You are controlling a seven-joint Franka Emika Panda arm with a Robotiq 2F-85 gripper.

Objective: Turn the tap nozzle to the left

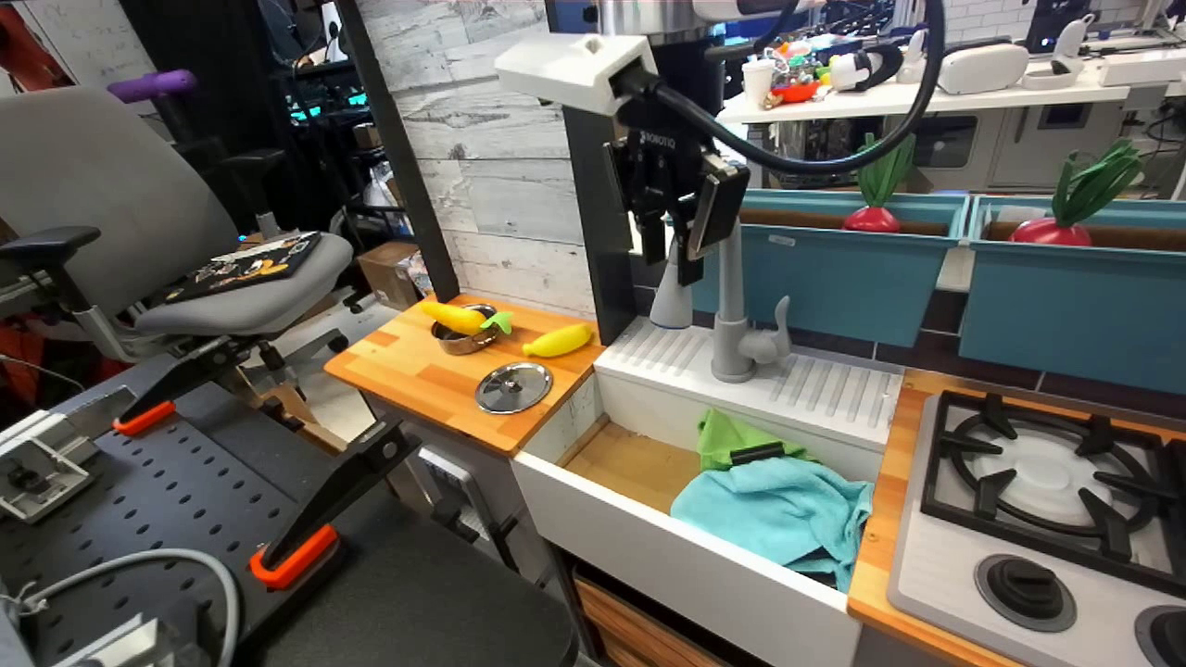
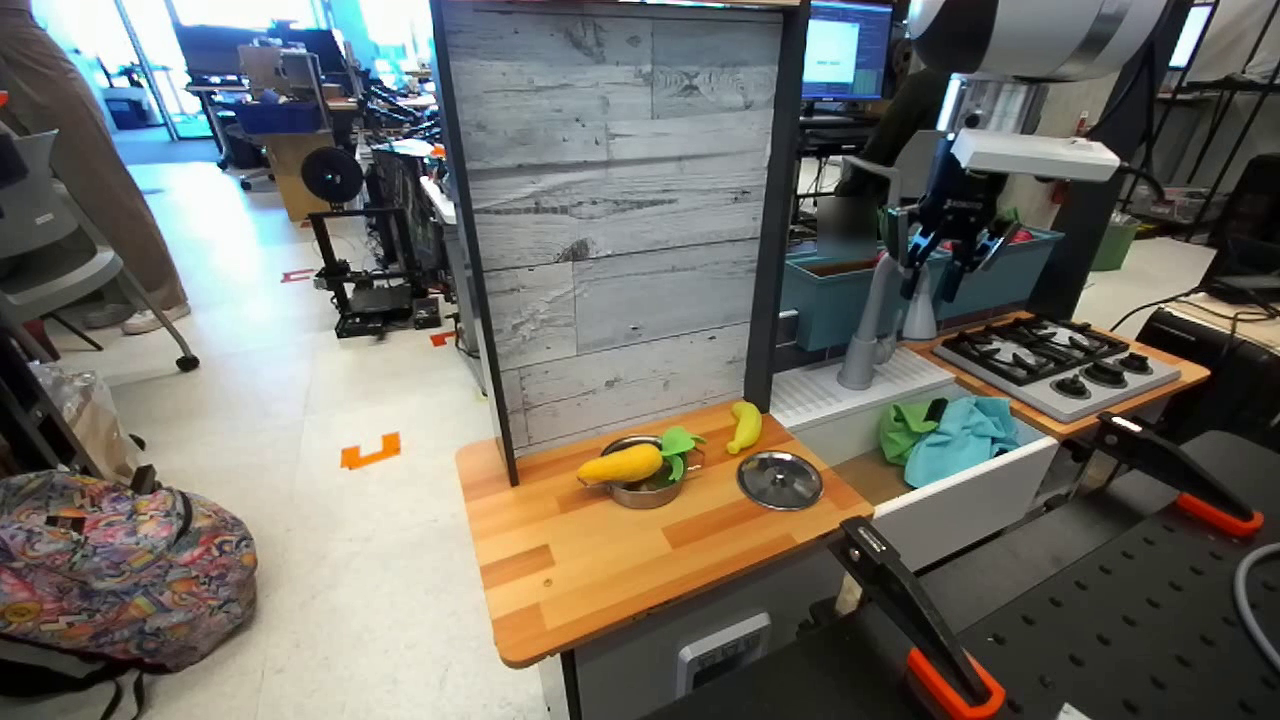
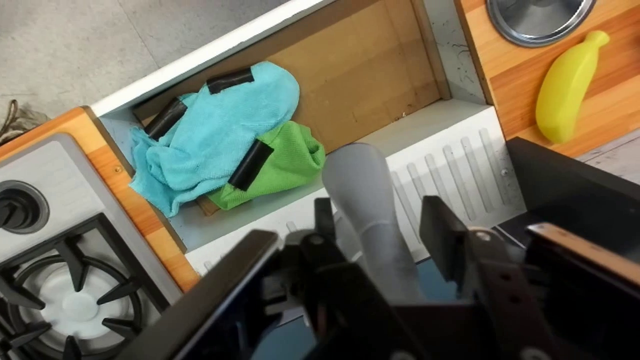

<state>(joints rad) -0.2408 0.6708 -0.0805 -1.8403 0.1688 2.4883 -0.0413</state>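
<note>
Tap nozzle (image 3: 362, 184), end effector (image 3: 378, 215) around it, jaws partly spread

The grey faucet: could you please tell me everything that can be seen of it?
The grey faucet looks like matte plastic. Its stubby, round base stands upright on the ribbed white sink ledge, with a small curved lever rising at its side. A slim riser goes up, and a flared nozzle hangs mouth-down beside it; the bend joining them is largely hidden behind the gripper in both exterior views. In the wrist view, the nozzle shows between the open jaws; whether either touches it, I cannot tell.
</note>
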